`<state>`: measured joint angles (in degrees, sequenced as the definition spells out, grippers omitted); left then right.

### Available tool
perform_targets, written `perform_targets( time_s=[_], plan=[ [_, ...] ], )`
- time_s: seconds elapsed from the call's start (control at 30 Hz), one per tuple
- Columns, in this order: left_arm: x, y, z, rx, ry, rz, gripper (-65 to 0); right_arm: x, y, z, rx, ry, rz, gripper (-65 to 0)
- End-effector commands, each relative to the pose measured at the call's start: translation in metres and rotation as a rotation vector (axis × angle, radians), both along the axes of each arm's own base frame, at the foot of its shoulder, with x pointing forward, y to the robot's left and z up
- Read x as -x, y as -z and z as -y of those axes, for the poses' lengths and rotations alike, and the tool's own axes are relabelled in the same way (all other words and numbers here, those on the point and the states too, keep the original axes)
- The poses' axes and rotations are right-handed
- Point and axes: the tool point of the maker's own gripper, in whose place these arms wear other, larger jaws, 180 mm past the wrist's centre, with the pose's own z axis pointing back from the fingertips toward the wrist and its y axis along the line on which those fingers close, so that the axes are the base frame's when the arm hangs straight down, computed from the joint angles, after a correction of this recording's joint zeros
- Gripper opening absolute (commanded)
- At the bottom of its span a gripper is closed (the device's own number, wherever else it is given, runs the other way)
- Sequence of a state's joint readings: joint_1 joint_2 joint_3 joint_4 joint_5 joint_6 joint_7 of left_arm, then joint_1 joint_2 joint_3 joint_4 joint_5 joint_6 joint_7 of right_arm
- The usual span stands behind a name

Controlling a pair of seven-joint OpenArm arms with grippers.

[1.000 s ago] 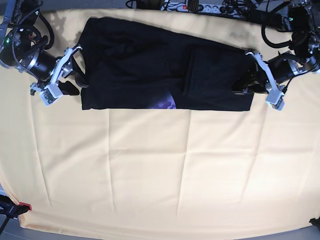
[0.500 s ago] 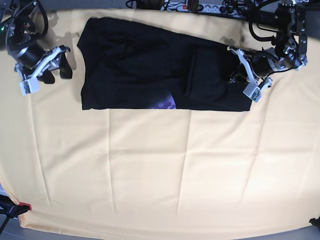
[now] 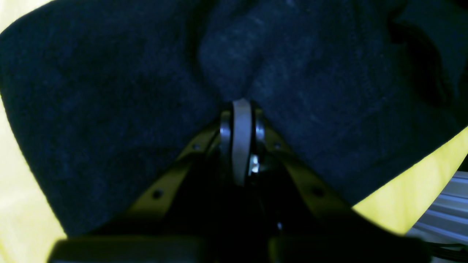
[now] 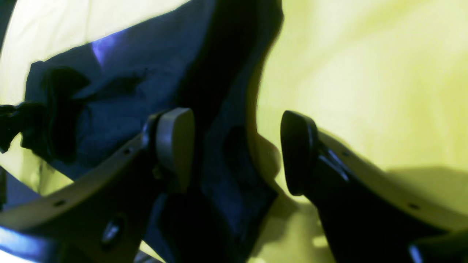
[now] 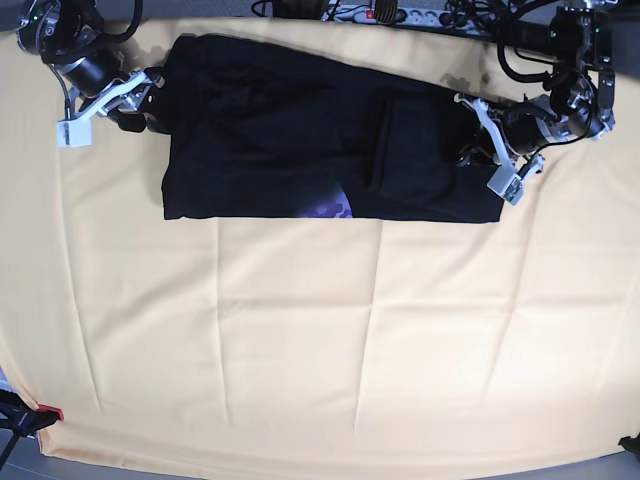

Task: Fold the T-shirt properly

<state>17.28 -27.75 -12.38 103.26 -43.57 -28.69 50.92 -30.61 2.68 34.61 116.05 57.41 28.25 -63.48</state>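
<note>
The black T-shirt lies folded into a long band across the upper part of the base view, on the cream-yellow table cloth, with a small patch of purple-blue print showing at the middle of its lower edge and a narrower folded panel lying over its right half. At the right end of the shirt in the base view, the left gripper sits over the cloth at the shirt's edge; in the left wrist view its fingertips are pressed together with the dark fabric bunched up around and just beyond them, so the claw is clamped on the T-shirt, and a wedge of yellow table cloth shows at the lower right of that frame. At the upper left of the base view, the right gripper is at the shirt's left edge, near its top corner. In the right wrist view its two fingers stand well apart, the pale pad on the left over the dark cloth and the black pad on the right over bare table cloth, with the shirt's edge running up between them; the fingers are not closed on it. A power strip and cables lie along the top edge of the base view.
</note>
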Motion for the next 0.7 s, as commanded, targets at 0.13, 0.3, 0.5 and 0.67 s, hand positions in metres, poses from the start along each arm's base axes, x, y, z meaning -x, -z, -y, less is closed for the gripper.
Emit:
perform_targets(
  time_s=[0.13,0.3,0.5,0.67],
  plan=[
    [-0.003,-0.004,-0.004,-0.016,0.001,0.012,-65.0,-0.001,-0.004,-0.003,-0.04,-0.013,0.034,-25.6],
    [-0.003,-0.004,-0.004,-0.011,0.002,0.009,-65.0,0.001,0.0,-0.011,-0.053,-0.037,0.017,-25.6],
    [-0.003,-0.005,-0.003,-0.004,0.002,0.007,-65.0,0.009,0.019,-0.039,-0.17,-0.082,-0.035,-25.6],
    [-0.002,-0.005,-0.004,-0.009,0.003,0.005,-65.0,0.008,0.024,-0.042,-0.22,-0.092,-0.028,-25.6]
  ],
)
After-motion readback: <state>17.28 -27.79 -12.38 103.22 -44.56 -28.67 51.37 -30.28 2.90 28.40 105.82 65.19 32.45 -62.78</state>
